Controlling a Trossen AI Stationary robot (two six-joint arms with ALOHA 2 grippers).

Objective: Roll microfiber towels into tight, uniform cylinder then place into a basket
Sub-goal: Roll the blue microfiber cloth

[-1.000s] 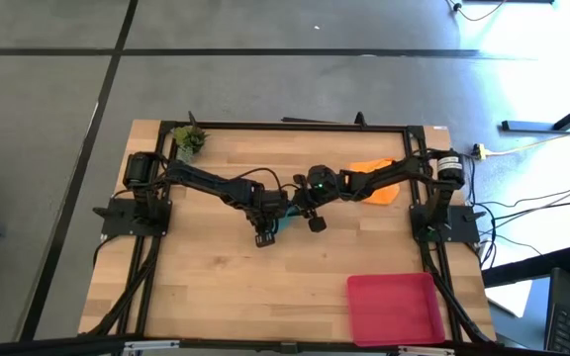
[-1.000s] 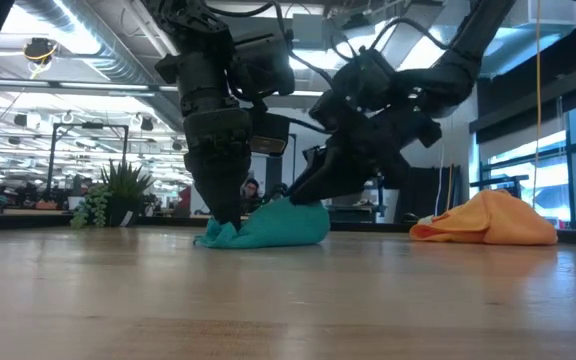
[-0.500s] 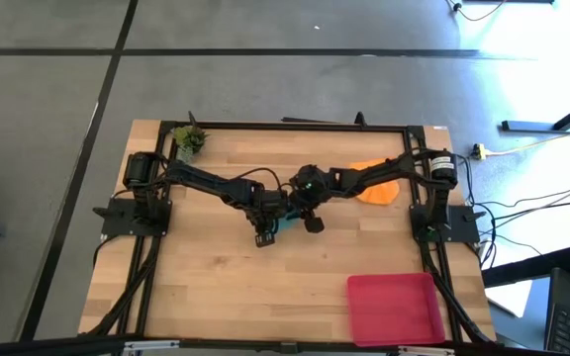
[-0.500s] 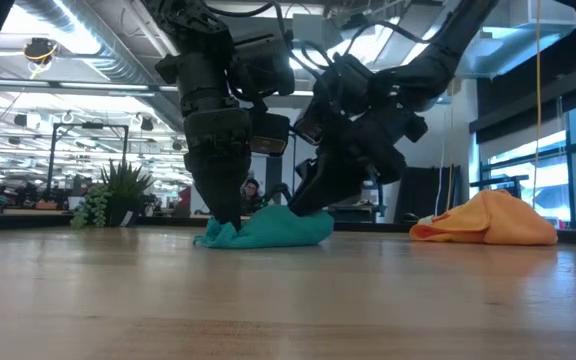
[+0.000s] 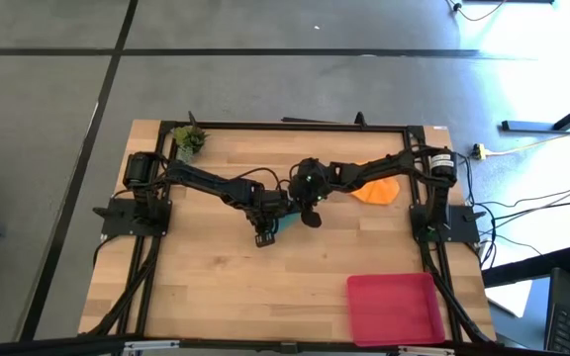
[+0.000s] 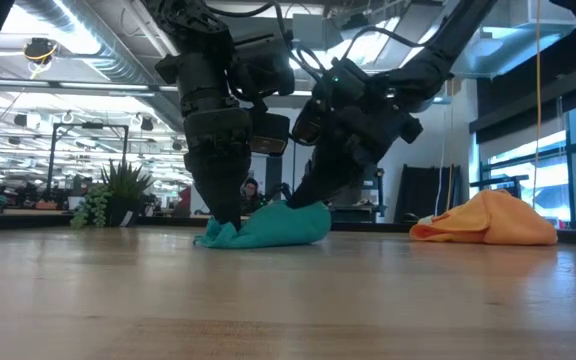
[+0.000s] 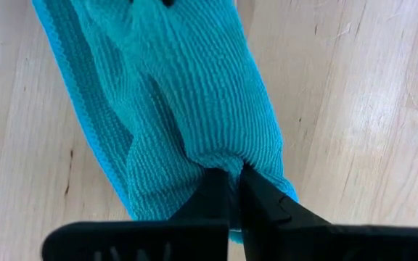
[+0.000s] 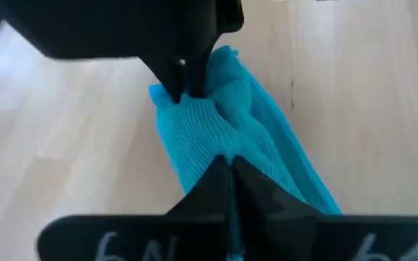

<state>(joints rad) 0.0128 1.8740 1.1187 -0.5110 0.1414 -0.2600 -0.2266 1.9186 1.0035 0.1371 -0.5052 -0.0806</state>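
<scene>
The teal towel (image 6: pixel 268 228) lies bunched into a short lump on the table's middle; it also shows in the high view (image 5: pixel 283 222). My left gripper (image 6: pixel 224 218) is shut on its left end and my right gripper (image 6: pixel 303 200) is shut on its right end, close together. The orange towel (image 5: pixel 376 189) lies crumpled at the far right, under my right arm, and shows in the low view (image 6: pixel 488 220). The red-pink basket (image 5: pixel 394 308) sits at the near right edge. My left gripper pinches a raised fold of the teal towel (image 7: pixel 220 158) between its two shut fingers, near the towel's left end. The fingers come from above, pointing down. The towel lies on the table, gathered into creases at the pinch. My right gripper pinches a bunched fold of the teal towel (image 8: pixel 227 148) between its two shut fingers, at the towel's right end. The fingers slant down from the table's right side. The towel rests on the table, humped up at this end (image 6: pixel 308 212).
A small green plant (image 5: pixel 189 139) stands at the far left corner. Bare wood lies between the towel and the table's near edge (image 5: pixel 245 297). The dark frame rails (image 5: pixel 146 267) run along both sides of the table.
My right gripper has gone a little toward the table's left edge, closer to my left gripper, and has just shut on the teal towel. The towel's right end is pushed in and humped; its left end stays under my left gripper.
</scene>
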